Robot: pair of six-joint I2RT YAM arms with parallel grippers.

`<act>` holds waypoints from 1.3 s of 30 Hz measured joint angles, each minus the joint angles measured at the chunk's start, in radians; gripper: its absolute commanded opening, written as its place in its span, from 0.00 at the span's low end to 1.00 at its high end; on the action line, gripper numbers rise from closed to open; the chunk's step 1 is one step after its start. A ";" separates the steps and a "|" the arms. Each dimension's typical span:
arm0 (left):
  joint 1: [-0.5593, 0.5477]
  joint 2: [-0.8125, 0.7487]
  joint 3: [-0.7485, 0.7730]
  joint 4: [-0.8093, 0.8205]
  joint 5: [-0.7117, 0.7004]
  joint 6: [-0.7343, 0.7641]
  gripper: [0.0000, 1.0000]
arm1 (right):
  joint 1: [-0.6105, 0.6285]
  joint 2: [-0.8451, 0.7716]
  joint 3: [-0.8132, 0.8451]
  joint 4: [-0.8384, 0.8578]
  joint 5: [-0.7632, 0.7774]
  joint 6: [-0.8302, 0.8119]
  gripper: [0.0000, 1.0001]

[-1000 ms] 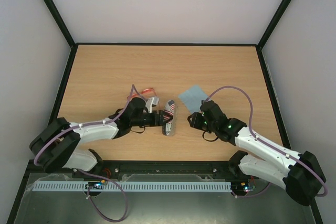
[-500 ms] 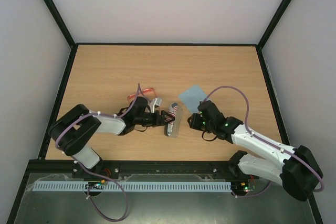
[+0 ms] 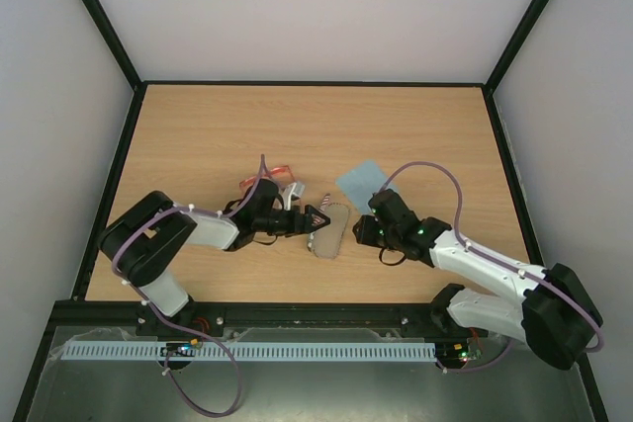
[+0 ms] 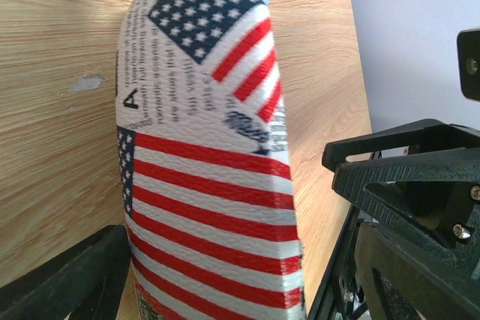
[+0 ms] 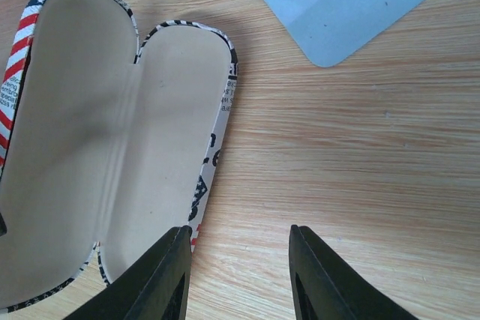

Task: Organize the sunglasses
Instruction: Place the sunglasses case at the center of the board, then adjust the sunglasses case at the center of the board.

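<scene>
Wooden table (image 3: 198,126) between white walls: nearest me the right gripper (image 5: 240,239) hangs half open and empty, one finger at the rim of the open case (image 5: 90,148). The left gripper (image 3: 307,221) stands wide around the case's lid, with a gap showing on one side. Just beyond it the sunglasses (image 3: 269,176) lie on the wood outside the case, the cloth (image 3: 361,183) off to the right. I judge the opening step done, so next a gripper must pinch the thin frame and lay it in the lining without knocking the lid shut.
</scene>
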 measured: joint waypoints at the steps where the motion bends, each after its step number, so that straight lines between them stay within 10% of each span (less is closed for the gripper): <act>1: 0.001 -0.003 0.001 -0.006 -0.001 0.003 0.86 | 0.000 0.005 0.002 0.000 0.000 -0.004 0.37; 39: 0.021 -0.771 0.001 -0.736 -0.272 0.093 0.89 | -0.130 0.607 0.542 0.002 -0.062 -0.408 0.32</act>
